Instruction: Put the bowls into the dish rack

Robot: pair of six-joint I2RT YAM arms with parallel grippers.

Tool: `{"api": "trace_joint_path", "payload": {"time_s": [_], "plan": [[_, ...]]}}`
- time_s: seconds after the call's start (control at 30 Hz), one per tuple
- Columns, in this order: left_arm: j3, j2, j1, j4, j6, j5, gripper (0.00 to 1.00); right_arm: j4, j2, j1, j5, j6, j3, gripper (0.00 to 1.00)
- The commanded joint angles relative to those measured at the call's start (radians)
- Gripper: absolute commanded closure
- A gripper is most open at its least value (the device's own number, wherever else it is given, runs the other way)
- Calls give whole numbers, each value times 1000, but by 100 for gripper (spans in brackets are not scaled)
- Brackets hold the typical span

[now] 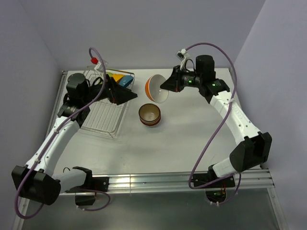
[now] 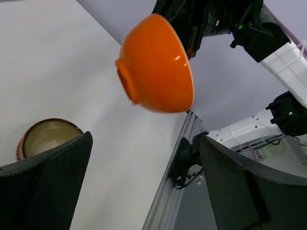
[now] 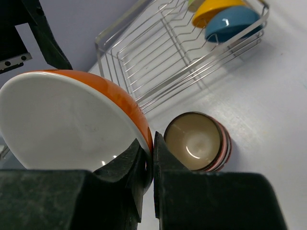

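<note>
At the right edge of the dish rack (image 1: 103,117), the left gripper (image 1: 127,95) hovers, jaws apart, facing the orange bowl (image 1: 157,89), likely to take it. The right gripper (image 1: 169,86) has its jaws clamped on that bowl's rim, holding it tilted above the tabletop (image 1: 192,139).

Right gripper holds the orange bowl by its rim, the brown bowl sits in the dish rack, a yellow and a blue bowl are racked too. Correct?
Not quite. The brown bowl stands on the table beside the dish rack, not in it, as the top external view shows. The right gripper does pinch the orange bowl by its rim, and the yellow bowl and blue bowl are racked.
</note>
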Motion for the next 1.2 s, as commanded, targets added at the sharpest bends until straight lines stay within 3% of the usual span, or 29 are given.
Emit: {"api": "trace_joint_path", "payload": {"time_s": [0.0,0.33,0.47,0.77,0.87,0.9,0.97,1.07,1.1,1.13,1.17], "plan": [[24,40,-52,106,-122,-41,1,90,-17,50,24,36,-19,100],[-17,129,-129,139,-227,-64,1,98,-20,87,75,23,-53,100],[-33,138,-141,202,-263,-38,10,93,-18,88,81,17,-59,100],[-43,135,-173,261,-307,-29,15,87,-11,101,87,9,-62,100],[-39,137,-178,276,-318,-25,25,83,-7,101,91,6,-59,100],[-39,137,-178,273,-318,-27,35,83,-9,102,90,5,-57,100],[-31,140,-178,261,-312,-36,42,78,-9,102,88,-1,-54,100],[-22,140,-178,228,-289,-56,65,61,-6,116,90,-20,-45,100],[-20,138,-176,219,-280,-62,87,49,-4,118,93,-21,-37,96],[-16,140,-175,195,-272,-70,98,44,-1,122,91,-23,-34,84],[-14,141,-172,184,-260,-84,100,41,3,122,93,-20,-31,76]]}}
